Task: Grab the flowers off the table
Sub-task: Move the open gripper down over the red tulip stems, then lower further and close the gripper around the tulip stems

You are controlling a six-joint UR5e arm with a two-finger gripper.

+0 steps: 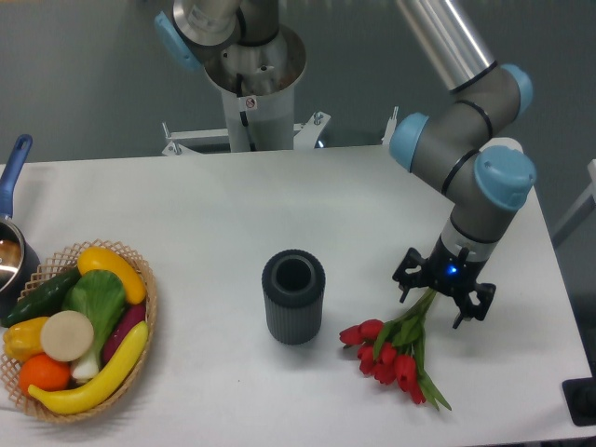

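Note:
The flowers (389, 356) are a small bunch of red tulips with green stems, lying on the white table (233, 214) at the front right. The blooms point toward the front left and the stems run up to the right. My gripper (436, 304) is low over the stem ends, with its black fingers (408, 279) spread on either side of the stems. The jaws look open around the stems, and the bunch still rests on the tabletop.
A dark grey ribbed cylinder vase (293, 296) stands upright just left of the flowers. A wicker basket of vegetables (79, 331) sits at the front left, with a blue-handled pot (11, 233) behind it. The robot base (251, 84) is at the far edge.

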